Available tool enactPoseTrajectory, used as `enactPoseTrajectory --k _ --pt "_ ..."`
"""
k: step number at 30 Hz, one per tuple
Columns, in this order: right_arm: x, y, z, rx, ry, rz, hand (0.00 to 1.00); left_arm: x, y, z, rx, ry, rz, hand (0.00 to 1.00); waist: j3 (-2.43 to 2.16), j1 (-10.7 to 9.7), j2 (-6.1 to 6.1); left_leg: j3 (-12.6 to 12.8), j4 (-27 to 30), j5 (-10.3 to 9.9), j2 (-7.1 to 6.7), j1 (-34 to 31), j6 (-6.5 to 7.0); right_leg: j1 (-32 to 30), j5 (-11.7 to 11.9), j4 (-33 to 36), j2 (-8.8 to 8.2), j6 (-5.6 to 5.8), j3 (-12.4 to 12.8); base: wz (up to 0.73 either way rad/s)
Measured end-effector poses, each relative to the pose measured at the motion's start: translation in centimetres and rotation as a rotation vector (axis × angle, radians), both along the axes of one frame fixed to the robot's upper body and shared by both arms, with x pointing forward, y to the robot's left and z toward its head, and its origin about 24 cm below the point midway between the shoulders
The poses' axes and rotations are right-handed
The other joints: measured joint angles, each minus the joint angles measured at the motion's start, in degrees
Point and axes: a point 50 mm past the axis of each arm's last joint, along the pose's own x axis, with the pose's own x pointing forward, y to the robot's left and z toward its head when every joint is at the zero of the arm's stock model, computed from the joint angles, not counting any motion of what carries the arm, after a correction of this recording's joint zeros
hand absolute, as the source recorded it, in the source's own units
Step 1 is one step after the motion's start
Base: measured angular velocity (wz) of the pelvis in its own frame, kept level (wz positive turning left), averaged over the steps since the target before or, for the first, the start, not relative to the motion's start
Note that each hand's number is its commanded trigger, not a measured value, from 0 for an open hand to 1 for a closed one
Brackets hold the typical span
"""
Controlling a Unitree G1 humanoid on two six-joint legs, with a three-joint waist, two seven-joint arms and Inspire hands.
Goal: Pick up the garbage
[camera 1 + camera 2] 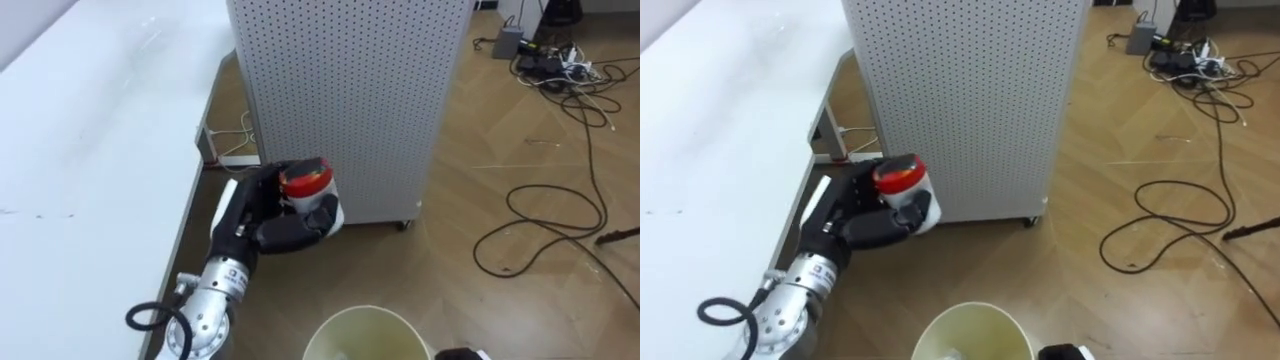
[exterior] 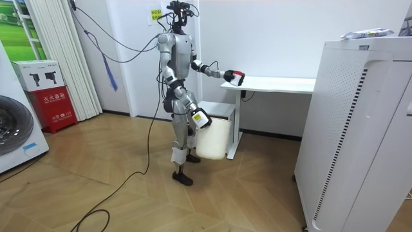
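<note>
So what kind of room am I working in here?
Likely a lab or office test room: white desk, tall perforated white cabinet, loose cables across the wood floor.

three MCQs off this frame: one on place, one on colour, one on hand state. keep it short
1. Where is the cup?
A. in a drawer
B. in the left hand
C. on the desk top

2. What colour is the cup's top?
A. red
B. blue
C. green

3. How is the left hand set?
A. open and flat
B. a fist on nothing
C. curled round the cup

Key:
1 B: the hand holds the cup out past the edge of the desk.
2 A: both eye views show a red top on a white body.
3 C: the dark fingers wrap round the cup's side.
</note>
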Motion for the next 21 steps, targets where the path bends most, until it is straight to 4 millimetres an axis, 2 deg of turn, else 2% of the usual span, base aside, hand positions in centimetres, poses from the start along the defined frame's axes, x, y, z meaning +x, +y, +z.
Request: enactPoseTrajectory --k 6,14,21 --pt "1.0 -0.1 0.7 -0.001 -0.030 0.003 1.00 -1.3 -0.7 -1.6 0.002 0.062 -0.105 1.00 0.03 0.00 -0.06 0.30 -0.22 0.00 0.00 0.21 0.00 -0.06 0.00 -0.11 0.00 0.00 0.08 -0.02" --pt "2.7 -0.7 2.1 -0.024 -0.093 0.021 1.00 -1.8 -1.4 -2.0 0.024 0.077 -0.180 1.00 0.11 -0.09 -0.18 0.71 -0.52 0.00 0.00 -0.34 0.01 -0.98 0.00 0.09 0.02 0.00 0.52 -0.01" --pt "3.9 0.0 3.4 -0.013 -0.164 0.042 1.00 -2.4 -0.7 -3.6 0.056 0.137 -0.159 1.00 0.23 -0.26 -0.20 1.70 -0.42 0.00 0.03 -2.01 0.01 -3.37 -0.15 0.99 -0.09 -0.12 1.15 -0.06"
